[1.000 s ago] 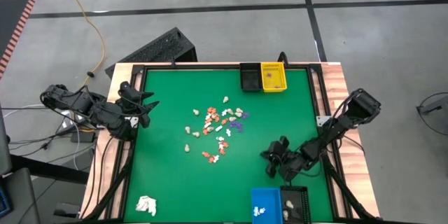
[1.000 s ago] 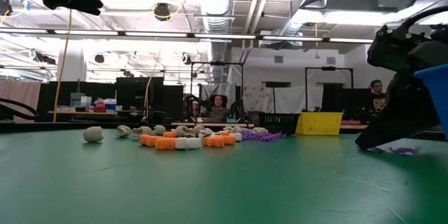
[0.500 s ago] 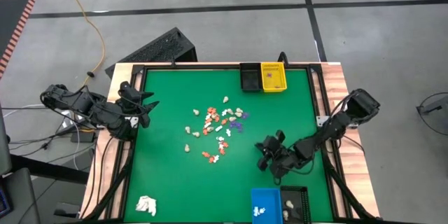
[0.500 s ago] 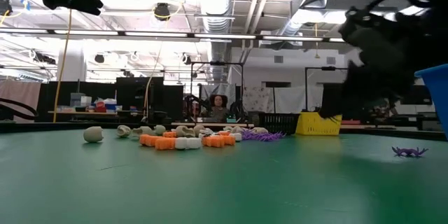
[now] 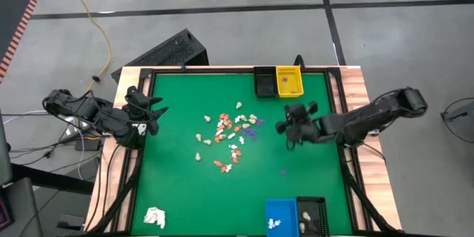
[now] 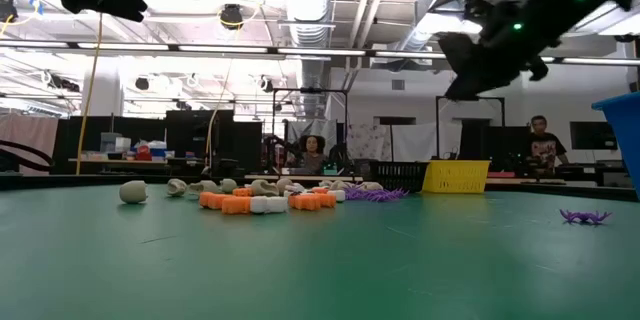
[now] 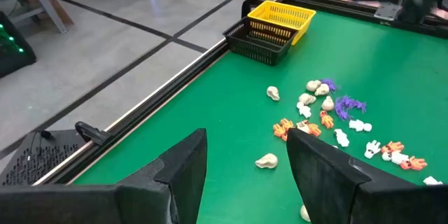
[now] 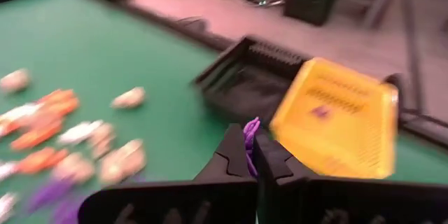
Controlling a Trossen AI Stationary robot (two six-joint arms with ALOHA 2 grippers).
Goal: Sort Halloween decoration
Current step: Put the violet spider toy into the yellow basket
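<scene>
Our right gripper (image 5: 284, 127) hangs right of centre in the high view, above the green table (image 5: 178, 192), its fingers pinched tight on a small purple decoration (image 8: 250, 134) whose tip pokes up between them in the right wrist view. Ahead of those fingers, in the upper right of that same view, sits the yellow basket (image 8: 336, 122), with a black basket (image 8: 241, 80) just beside it; a purple speck already lies in the yellow one.

We judge that we are mid-carry: one purple piece is in hand and bound for the yellow basket at the top edge of the table. The next move calls for bringing the gripper over the basket's opening, low enough that the light piece drops inside the wall and not onto the felt, then letting go.

The rest of the Halloween decoration (image 5: 229, 135), orange, white, cream and purple pieces, lies scattered near the middle of the high view, well apart from the baskets. One stray purple piece (image 6: 584, 217) rests alone at the right of the low view.

Our left gripper (image 5: 152, 111) waits at the table's left edge, fingers (image 7: 183, 175) partly open and holding nothing.
</scene>
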